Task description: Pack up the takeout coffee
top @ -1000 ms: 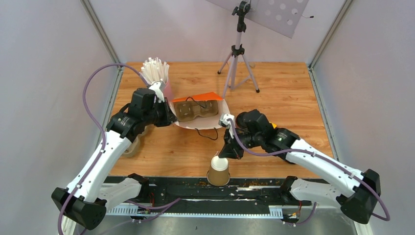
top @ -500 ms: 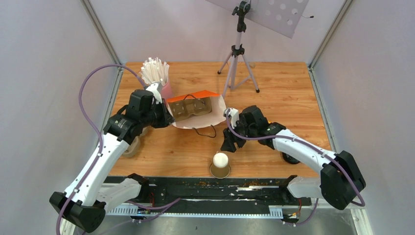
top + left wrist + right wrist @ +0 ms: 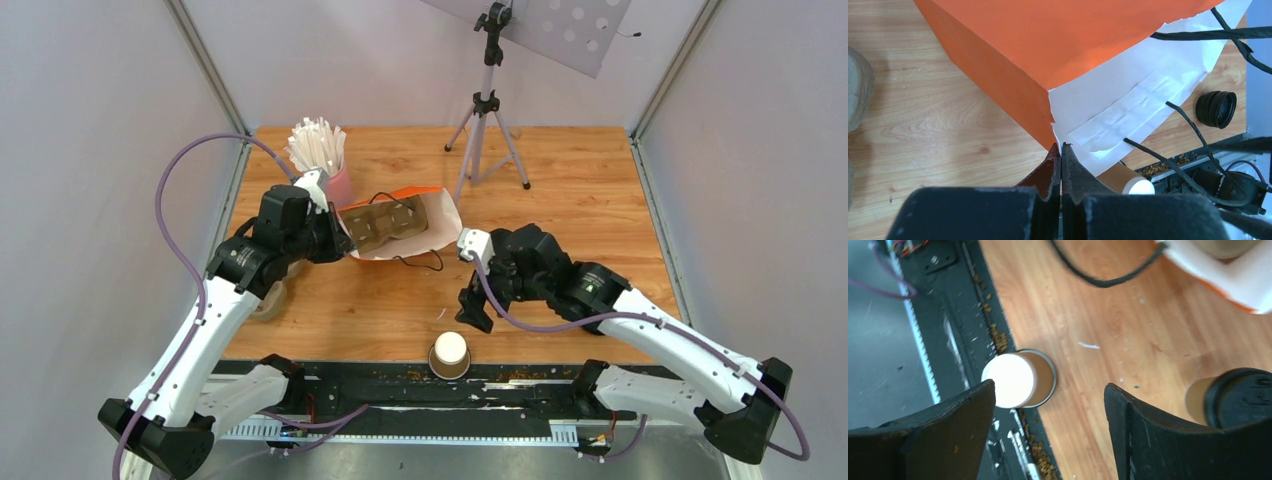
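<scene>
The takeout coffee (image 3: 1235, 397), a kraft-brown cup under a black lid (image 3: 1216, 109), stands on the wood at the right wrist view's right edge; my right arm hides it from above. Another kraft cup (image 3: 450, 354) stands at the table's near edge, its flat white end up (image 3: 1009, 380). My right gripper (image 3: 476, 312) hangs open just above and beyond that cup, with nothing between its fingers (image 3: 1048, 390). My left gripper (image 3: 335, 243) is shut on the corner of the orange-and-white paper bag (image 3: 1061, 149), tipping it so its mouth faces the right arm. The pulp tray (image 3: 385, 225) sits inside the bag (image 3: 440, 215).
A pink cup of white sticks (image 3: 320, 152) stands behind the left gripper. A camera tripod (image 3: 487, 125) is at the back centre. A beige roll (image 3: 268, 300) lies by the left arm. Black cord handles (image 3: 420, 265) trail from the bag. A black rail (image 3: 400, 385) with crumbs runs along the near edge.
My right gripper opened, let go of the white-ended cup and drew back from it; the cup stays at the near edge. The left gripper pulled the bag a little leftward and tilted it.
</scene>
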Available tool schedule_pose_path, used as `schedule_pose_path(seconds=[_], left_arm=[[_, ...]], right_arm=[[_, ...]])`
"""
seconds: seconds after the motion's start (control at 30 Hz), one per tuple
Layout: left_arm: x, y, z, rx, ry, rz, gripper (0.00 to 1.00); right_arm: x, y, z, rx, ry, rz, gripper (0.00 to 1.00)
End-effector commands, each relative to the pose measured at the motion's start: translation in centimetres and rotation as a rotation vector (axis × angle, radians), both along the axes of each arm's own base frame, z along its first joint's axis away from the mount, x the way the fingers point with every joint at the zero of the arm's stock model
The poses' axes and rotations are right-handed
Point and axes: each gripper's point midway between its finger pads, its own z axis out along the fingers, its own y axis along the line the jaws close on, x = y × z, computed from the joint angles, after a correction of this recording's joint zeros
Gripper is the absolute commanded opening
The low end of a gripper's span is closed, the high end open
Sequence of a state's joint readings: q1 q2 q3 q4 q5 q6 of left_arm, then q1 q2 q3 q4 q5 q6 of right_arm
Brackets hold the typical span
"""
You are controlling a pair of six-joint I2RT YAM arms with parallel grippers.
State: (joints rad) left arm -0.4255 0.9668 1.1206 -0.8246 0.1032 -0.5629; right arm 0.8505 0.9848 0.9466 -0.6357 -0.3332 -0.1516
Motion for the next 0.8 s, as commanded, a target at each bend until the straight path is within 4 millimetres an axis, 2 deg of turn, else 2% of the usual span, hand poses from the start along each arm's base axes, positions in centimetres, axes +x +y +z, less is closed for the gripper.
schedule_pose_path(seconds=[0.0,0.07,0.17,0.3,0.47,0.53,0.77], left_arm=[[0.9,-0.5,2.0,-0.041,-0.074,0.002,0.00],[1.0,-0.4,2.0,-0.034,-0.076,0.003,0.00],[1.2,-0.5,1.7,-0.028,-0.072,0.001,0.00],[1.2,-0.6,1.6,-0.029,-0.064,-0.005,0.00],[1.2,-0.5,1.5,-0.025,-0.064,-0.002,0.00],[1.2,-0.5,1.4,-0.025,-0.063,-0.002,0.00],[0.9,-0.4,1.0,-0.023,-0.053,0.004,0.00]], right_arm=[[-3.5,-0.5,-2.0,-0.150,0.084,0.065,0.78],[-4.1,-0.2,-2.9,-0.183,0.077,0.075,0.69],[-4.0,0.3,-4.1,-0.204,0.084,0.061,0.51],[-4.3,1.3,-4.6,-0.181,0.131,0.053,0.27],[-5.7,2.6,-5.3,-0.114,0.194,0.115,0.07],[-6.4,2.8,-6.1,-0.112,0.233,0.137,0.00],[-5.7,2.2,-8.7,-0.181,0.238,0.086,0.00]])
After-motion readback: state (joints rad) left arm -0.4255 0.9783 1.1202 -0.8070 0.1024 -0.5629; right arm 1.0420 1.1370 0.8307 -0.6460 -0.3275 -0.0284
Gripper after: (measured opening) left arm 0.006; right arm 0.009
